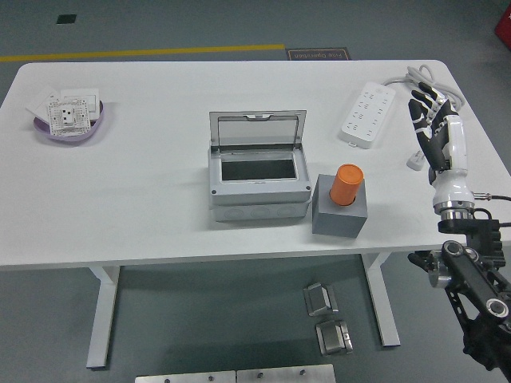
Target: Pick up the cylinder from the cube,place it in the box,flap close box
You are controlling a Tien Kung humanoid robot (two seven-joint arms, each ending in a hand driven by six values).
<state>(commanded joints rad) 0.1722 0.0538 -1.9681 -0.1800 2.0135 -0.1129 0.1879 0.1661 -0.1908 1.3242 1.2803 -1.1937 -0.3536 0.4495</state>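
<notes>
We see the orange cylinder (347,184) on the cube (339,211) (box (257,179) open); right hand (437,132) hovers, fingers spread.

Table (144,199): box (257,182); cube (339,214); strip (367,114); bowl (70,125)

cylinder (346,185) on cube (339,211) — right of box (257,179)

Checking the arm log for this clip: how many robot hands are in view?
1. The right robot hand hangs over the table's right edge, beside the power strip, fingers spread and holding nothing. The left one is out of frame.
</notes>
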